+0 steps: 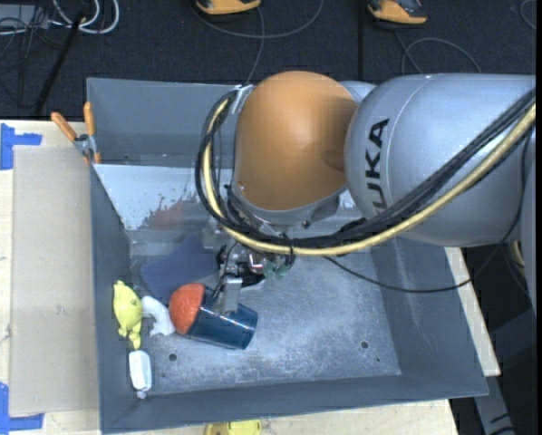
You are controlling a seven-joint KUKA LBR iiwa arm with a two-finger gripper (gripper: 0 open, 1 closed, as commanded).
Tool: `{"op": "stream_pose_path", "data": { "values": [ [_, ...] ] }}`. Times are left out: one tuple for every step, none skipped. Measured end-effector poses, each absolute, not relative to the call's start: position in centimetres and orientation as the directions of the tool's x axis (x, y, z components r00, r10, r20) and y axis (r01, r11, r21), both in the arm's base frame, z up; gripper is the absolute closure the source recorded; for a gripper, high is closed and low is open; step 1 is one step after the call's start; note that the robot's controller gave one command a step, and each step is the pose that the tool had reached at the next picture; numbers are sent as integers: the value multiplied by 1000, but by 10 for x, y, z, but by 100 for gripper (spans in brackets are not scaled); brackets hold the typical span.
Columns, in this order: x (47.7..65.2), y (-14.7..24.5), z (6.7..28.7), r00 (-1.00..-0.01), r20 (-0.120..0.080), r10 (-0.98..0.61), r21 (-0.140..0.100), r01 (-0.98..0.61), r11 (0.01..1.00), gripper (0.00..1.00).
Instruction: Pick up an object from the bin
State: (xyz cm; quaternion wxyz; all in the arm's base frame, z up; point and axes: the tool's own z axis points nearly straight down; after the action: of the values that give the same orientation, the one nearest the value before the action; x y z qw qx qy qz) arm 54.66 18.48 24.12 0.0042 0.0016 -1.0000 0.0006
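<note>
A small white thing (140, 370) lies by the near wall of the bin (298, 392). Farther back are a yellow toy (126, 311), a red ball (186, 304) and a blue cup (224, 326) on its side. The claw (227, 288) hangs low, right over the cup. I cannot tell if it is open or closed. Nothing looks lifted yet, so the picking up is not done.
</note>
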Motion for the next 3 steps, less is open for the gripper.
{"op": "stream_pose_path", "data": {
  "values": [
    [548,184,246,-1000,1,1,0,1,1000,0],
    [534,170,193,-1000,-4,27,1,27,1000,0],
    [520,171,150,-1000,1,3,-1,3,1000,0]
  ]
}}
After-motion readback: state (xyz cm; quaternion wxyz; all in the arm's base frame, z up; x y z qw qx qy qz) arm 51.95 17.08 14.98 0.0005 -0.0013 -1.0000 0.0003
